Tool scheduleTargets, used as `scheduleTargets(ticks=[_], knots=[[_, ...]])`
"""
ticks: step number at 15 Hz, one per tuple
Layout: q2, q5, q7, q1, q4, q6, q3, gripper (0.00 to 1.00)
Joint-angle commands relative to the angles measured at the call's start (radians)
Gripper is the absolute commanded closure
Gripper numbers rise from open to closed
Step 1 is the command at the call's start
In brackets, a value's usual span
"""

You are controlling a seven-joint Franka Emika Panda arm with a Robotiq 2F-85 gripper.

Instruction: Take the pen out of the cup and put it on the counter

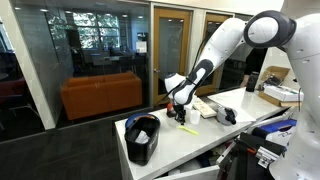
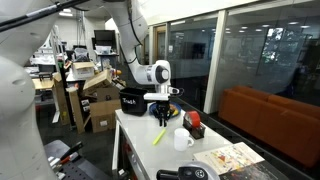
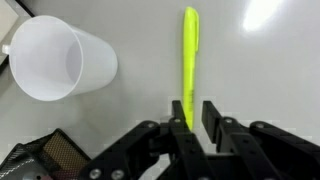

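Note:
The yellow pen (image 3: 189,60) lies flat on the white counter (image 3: 265,70), and shows in both exterior views (image 1: 189,130) (image 2: 158,136). My gripper (image 3: 194,108) hovers just above the pen's near end with its fingers a little apart. The pen runs by one finger and is not clamped. The gripper also shows in both exterior views (image 1: 181,117) (image 2: 161,120). The pale cup (image 3: 58,60) stands empty beside the pen, apart from it. In an exterior view it (image 2: 181,139) stands next to a red object (image 2: 193,122).
A black bin (image 1: 143,138) (image 2: 133,100) stands at one end of the counter. Papers and a dark tool (image 1: 212,108) (image 2: 230,158) lie at the other end. Cardboard boxes (image 2: 100,100) stand off the counter.

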Motion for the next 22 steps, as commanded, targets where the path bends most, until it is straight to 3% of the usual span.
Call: scheduleTargets(ticks=[1,7,18,20,22], knots=[[0.015,0.001,0.002,-0.003,0.021,-0.002,0.001,0.42],[0.01,0.009,0.059,0.006,0.027,-0.013,-0.014,0.01],[-0.04,0.034,0.357,0.022,0.075,-0.073,-0.075,0.0],[-0.058,0.049,0.392,0.017,0.085,-0.115,-0.081,0.0],[-0.049,0.027,0.374,0.013,0.08,-0.08,-0.079,0.0]])
